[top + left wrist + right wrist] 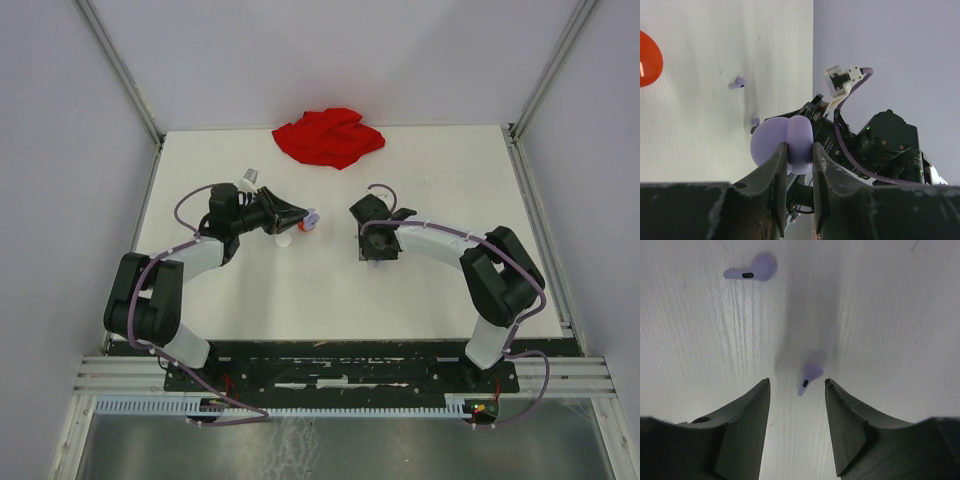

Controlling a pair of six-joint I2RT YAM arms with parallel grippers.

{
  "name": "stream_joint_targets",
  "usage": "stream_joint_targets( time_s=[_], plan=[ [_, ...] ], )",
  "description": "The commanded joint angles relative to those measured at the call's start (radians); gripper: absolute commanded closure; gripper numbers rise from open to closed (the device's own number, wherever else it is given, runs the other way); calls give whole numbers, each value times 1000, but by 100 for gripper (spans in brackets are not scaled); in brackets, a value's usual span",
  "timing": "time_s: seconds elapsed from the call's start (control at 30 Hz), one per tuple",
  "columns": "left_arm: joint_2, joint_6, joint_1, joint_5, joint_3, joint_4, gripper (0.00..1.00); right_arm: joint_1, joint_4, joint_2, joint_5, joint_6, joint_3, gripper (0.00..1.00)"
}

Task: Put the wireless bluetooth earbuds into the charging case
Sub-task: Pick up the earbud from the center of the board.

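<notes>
My left gripper [799, 147] is shut on the lavender charging case [782, 142], held up off the table; the top view shows the left gripper [298, 214] near the table's middle. Two lavender earbuds lie on the white table. One earbud [810, 376] sits just ahead of my right gripper [796, 384], between its open fingertips and touching neither. The other earbud [752, 270] lies farther off to the left. The left wrist view shows an earbud [737, 83] and a second earbud [755, 121] beside the case. From above, the right gripper [371, 248] points down and partly hides them.
A crumpled red cloth [328, 137] lies at the table's far edge. A red round case [304, 226] and a white one [284, 240] sit just below the left gripper; the red case [647, 57] also shows from the left wrist. Walls and frame rails enclose the table.
</notes>
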Motion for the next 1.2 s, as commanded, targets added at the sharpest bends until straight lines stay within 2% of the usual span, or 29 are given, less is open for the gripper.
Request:
stream_joint_targets(
  time_s=[0.0, 1.17],
  plan=[
    [9, -12, 3, 18, -3, 65, 97, -15, 36, 17, -13, 26, -4, 45],
    [38, -34, 4, 34, 14, 94, 97, -45, 32, 59, -68, 21, 23, 52]
  ],
)
